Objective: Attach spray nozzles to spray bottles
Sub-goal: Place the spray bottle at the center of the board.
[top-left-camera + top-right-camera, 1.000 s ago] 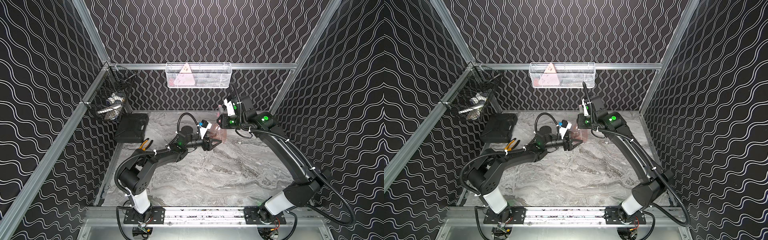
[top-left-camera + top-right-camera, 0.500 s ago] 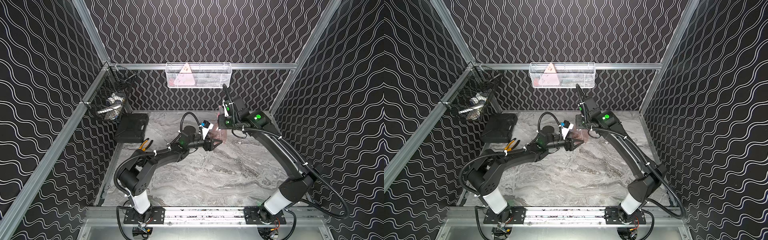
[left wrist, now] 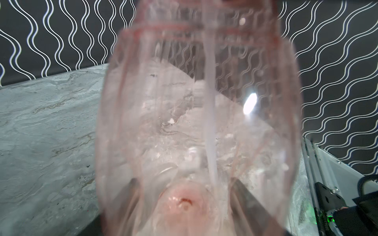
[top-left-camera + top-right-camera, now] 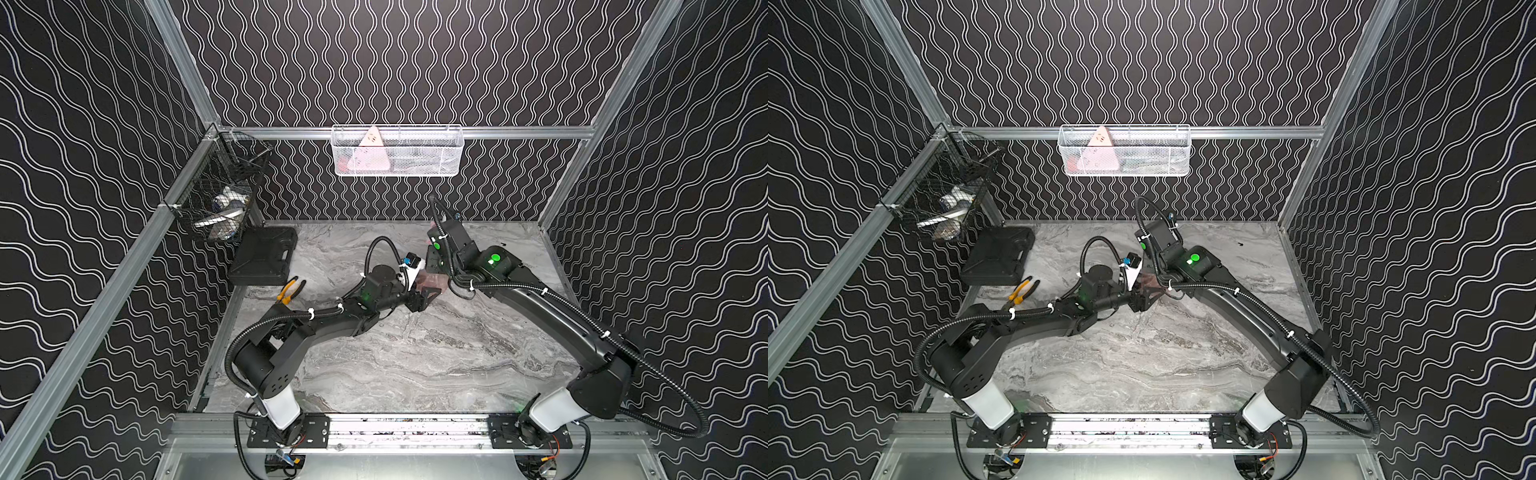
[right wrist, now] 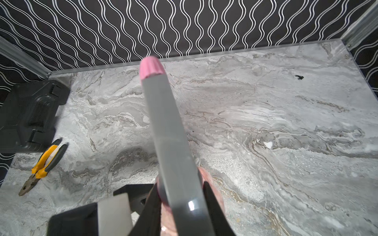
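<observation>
The translucent pink spray bottle [image 3: 155, 114] fills the left wrist view, and my left gripper [image 3: 184, 183] is shut on its lower body, dark fingers [image 3: 245, 200] showing through the plastic. A thin pale tube [image 3: 210, 122] runs down inside the bottle. In both top views the bottle [image 4: 432, 282] [image 4: 1148, 283] sits just above the table's middle, between the two arms. My right gripper [image 5: 182, 196] is shut on the spray nozzle [image 5: 169, 130], a long grey head with a pink tip [image 5: 152, 67], directly over the bottle's top [image 5: 214, 190].
A black case [image 4: 264, 255] and yellow-handled pliers [image 4: 291, 289] lie at the left of the marble table [image 4: 415, 357]. A white mesh basket [image 4: 440, 151] on the back wall holds a pale pink triangular plate [image 4: 370, 156]. A black wire basket [image 4: 220, 203] hangs on the left wall.
The right arm's wrist has turned and moved slightly lower over the bottle. The left arm has turned and moved slightly lower with the bottle.
</observation>
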